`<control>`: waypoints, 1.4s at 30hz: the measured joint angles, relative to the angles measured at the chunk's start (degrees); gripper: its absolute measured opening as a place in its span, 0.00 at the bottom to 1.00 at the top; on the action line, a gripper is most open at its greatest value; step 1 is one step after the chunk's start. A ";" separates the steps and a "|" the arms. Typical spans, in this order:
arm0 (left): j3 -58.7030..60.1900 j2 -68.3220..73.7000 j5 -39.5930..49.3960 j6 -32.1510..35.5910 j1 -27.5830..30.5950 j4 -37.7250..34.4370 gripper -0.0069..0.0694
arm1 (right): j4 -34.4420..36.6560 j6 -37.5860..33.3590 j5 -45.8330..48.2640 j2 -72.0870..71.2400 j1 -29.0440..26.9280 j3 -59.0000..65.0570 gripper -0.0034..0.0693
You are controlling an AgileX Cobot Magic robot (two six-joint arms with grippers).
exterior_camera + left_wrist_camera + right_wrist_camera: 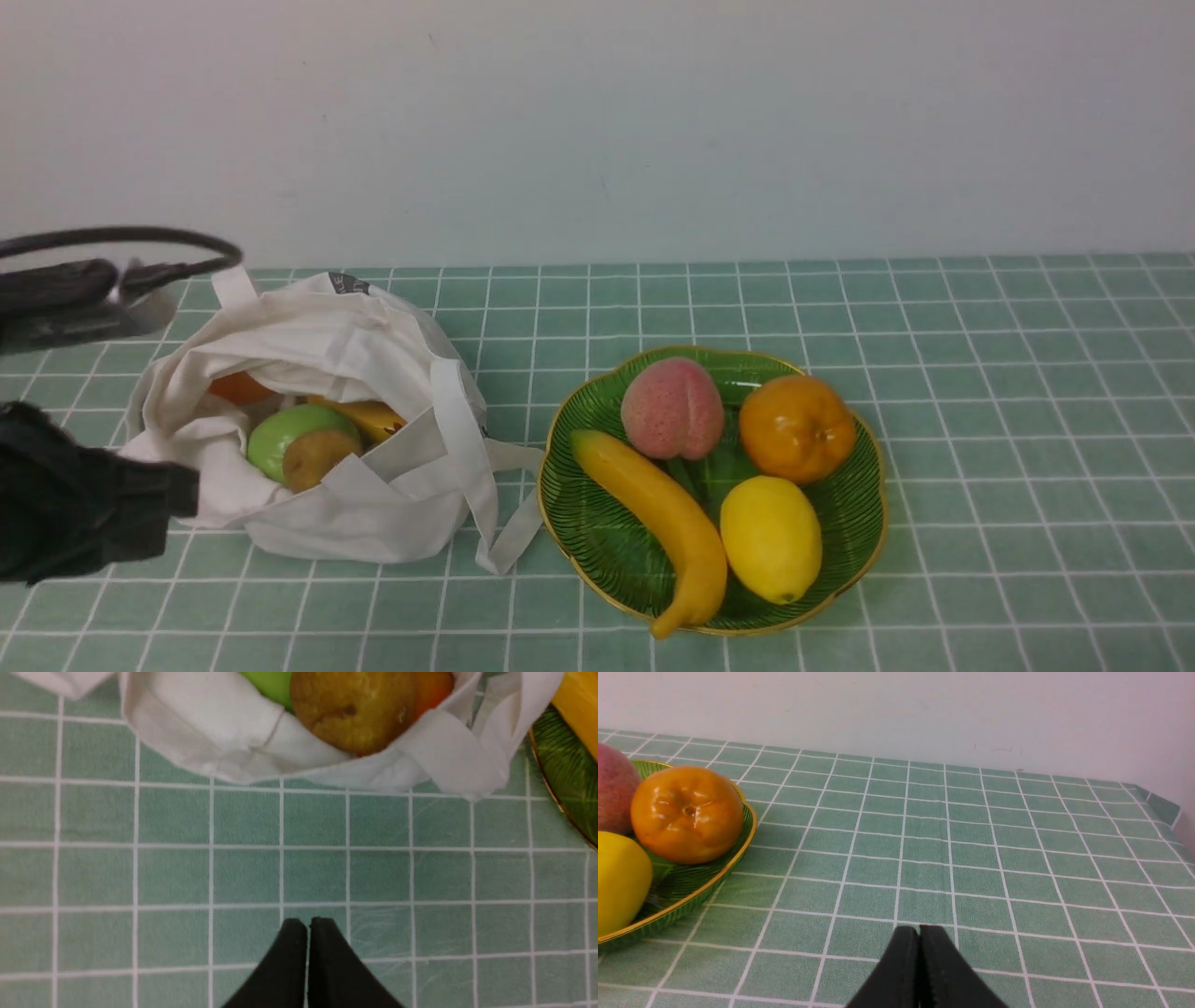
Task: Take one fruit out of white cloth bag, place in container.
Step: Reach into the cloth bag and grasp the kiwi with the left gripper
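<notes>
The white cloth bag [373,373] lies open on the table's left side, mouth toward me. A brownish oval fruit [317,457] rests at its mouth against a green apple [289,427]; in the left wrist view the fruit [352,711] sits just inside the bag's rim [210,723]. My left gripper [308,921] is shut and empty, well above the cloth a few tiles short of the bag; its dark bulk [84,504] shows at the left edge. The green container [845,523] stands right of the bag. My right gripper [919,928] is shut and empty, beside the container [691,891].
The container holds a banana [663,523], a peach [672,406], an orange [796,427] and a lemon [770,537]. More fruit lies deeper in the bag. A black cable [121,238] loops from my left arm. A wall closes the far side; the table's corner [1164,807] lies far right.
</notes>
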 joint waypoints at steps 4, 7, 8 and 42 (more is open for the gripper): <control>-4.37 7.87 -0.95 5.35 -0.43 0.02 0.08 | 0.00 0.00 0.00 0.00 0.00 0.00 0.03; -8.82 14.16 -2.00 9.65 -2.42 0.23 0.08 | 0.00 0.00 0.00 0.00 0.00 0.00 0.03; -9.02 14.16 -2.11 9.81 -2.54 0.23 0.08 | 0.00 0.00 0.00 0.00 0.00 0.00 0.03; -13.45 35.34 -8.64 12.27 -7.31 1.29 0.76 | 0.00 0.00 0.00 0.00 0.00 0.00 0.03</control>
